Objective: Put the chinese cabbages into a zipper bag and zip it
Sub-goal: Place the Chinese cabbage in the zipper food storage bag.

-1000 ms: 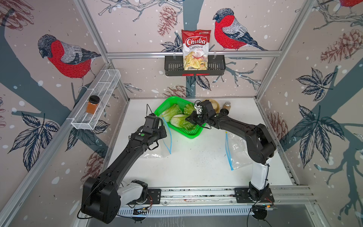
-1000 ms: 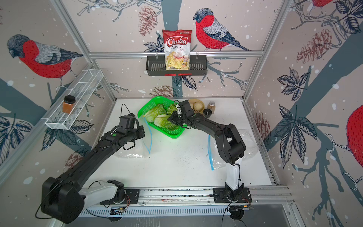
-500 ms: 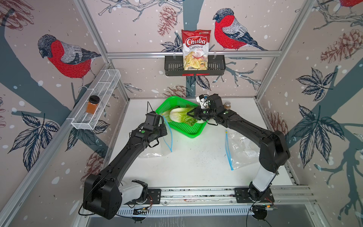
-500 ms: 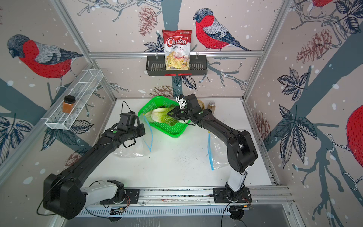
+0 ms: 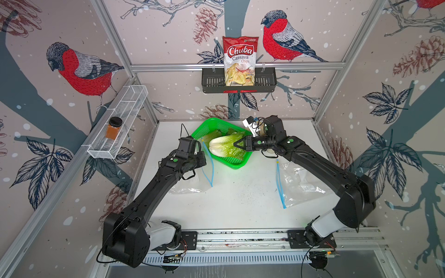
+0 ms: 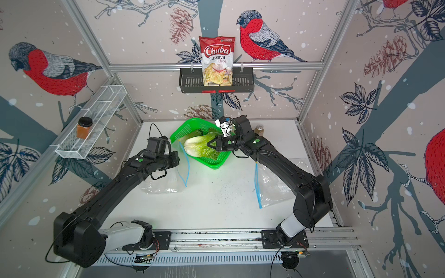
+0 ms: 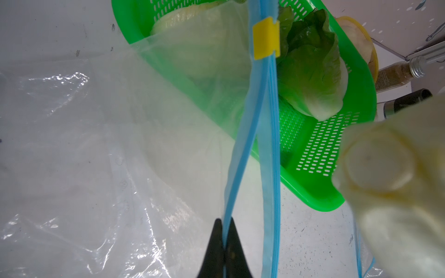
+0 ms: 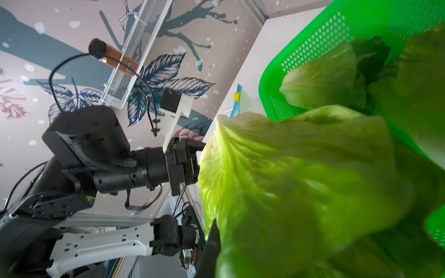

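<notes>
My right gripper (image 5: 237, 144) is shut on the leafy end of one chinese cabbage (image 5: 224, 146), held above the green basket (image 5: 237, 164) with its white base toward the left arm. In the right wrist view this cabbage (image 8: 301, 180) fills the frame beside one finger (image 8: 212, 240). Two more cabbages (image 7: 313, 79) lie in the basket. My left gripper (image 7: 224, 231) is shut on one blue zip strip (image 7: 240, 156) of the clear zipper bag (image 5: 190, 187), lifting that side so the mouth gapes. The yellow slider (image 7: 266, 39) sits at the strip's far end.
A second zipper bag (image 5: 301, 187) lies flat at the right. A spice bottle (image 6: 259, 130) and a pale round thing on a yellow plate (image 7: 361, 48) stand behind the basket. A chips bag (image 5: 239, 62) hangs in the back rack; a jar (image 5: 113, 128) sits on the left shelf.
The right gripper has lifted one cabbage out of the basket and still holds it above the basket. The left gripper has stayed shut on the zip strip, hardly moving.
</notes>
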Robot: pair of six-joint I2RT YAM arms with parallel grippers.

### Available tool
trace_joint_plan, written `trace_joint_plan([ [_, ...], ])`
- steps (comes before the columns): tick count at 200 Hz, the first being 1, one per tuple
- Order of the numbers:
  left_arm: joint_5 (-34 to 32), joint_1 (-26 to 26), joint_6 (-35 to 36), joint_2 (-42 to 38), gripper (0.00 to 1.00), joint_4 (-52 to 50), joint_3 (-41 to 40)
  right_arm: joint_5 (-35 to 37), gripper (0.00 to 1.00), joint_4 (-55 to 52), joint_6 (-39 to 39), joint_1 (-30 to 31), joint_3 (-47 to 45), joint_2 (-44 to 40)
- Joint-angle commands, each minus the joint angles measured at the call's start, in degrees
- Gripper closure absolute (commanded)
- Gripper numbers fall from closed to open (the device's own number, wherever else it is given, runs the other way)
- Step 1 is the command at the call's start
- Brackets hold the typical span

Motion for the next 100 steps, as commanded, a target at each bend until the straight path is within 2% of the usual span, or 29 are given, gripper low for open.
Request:
trace_joint_plan([
  [1,2.1,0.1,-1.4,-0.7,0.99,0.8,-0.1,-1.9,0.98,-1.1,-4.2,1.3,0.2,-0.3],
  [58,1.2,0.1,-2.4,-3.8,1.00,-1.6,0.5,-1.5,0.98,-0.9,-5.6,4.9,-0.1,2.1],
  [100,-0.7,0.1,-1.3,-4.5,1.00,-4.5,4.4,6.7,0.99,-7.1,-9.8,5.9,0.4,1.4],
])
